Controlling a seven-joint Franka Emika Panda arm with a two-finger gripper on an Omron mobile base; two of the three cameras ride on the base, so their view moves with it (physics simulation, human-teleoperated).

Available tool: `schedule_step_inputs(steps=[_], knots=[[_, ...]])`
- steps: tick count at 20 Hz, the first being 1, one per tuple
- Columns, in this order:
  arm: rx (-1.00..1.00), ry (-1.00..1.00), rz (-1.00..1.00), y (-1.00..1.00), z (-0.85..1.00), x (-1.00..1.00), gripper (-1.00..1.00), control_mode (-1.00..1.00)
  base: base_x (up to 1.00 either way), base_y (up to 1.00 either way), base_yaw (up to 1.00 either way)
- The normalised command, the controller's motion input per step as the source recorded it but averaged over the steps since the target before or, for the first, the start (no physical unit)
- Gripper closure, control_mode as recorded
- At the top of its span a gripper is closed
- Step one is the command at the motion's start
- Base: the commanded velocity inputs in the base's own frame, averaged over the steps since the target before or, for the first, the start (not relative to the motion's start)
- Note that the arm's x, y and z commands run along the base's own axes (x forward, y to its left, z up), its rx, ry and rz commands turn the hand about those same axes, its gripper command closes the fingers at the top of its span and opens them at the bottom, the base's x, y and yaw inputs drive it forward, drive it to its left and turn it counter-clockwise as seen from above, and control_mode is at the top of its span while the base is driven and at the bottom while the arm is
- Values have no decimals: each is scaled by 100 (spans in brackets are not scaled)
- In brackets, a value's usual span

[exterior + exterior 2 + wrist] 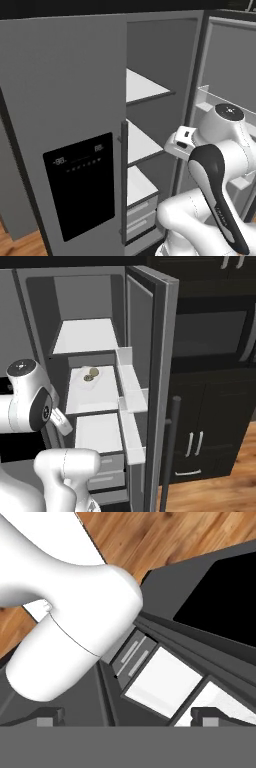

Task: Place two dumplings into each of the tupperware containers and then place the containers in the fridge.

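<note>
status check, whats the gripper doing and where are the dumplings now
Two-finger gripper open, holding nothing. Two olive-beige dumplings in shallow white translucent container on middle shelf of tall grey fridge. Doors open.

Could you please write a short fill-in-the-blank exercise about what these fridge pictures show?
1. Both doors of the fridge stand ____.
2. The tupperware container sits on the ____ shelf.
3. It holds ____ dumplings.
4. The floor is made of ____.

Missing words: open; middle; two; wood.

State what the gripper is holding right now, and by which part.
Nothing is held. The gripper stands open with only the fridge interior showing between its fingertips.
</note>
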Motion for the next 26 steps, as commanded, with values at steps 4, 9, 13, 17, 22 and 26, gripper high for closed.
schedule_step_inputs(steps=[4, 9, 13, 17, 22, 26], knots=[[0, 0, 0, 0, 0, 0, -100, 100, -64, -100, -27], [0, 0, 0, 0, 0, 0, -100, 100, -12, -78, -64], [0, 0, 0, 0, 0, 0, -100, 100, 0, -31, -96], [0, 0, 0, 0, 0, 0, -100, 100, 0, -8, -97], [0, 0, 0, 0, 0, 0, -100, 100, 0, 3, -95], [0, 0, 0, 0, 0, 0, -100, 100, -27, -4, -85]])
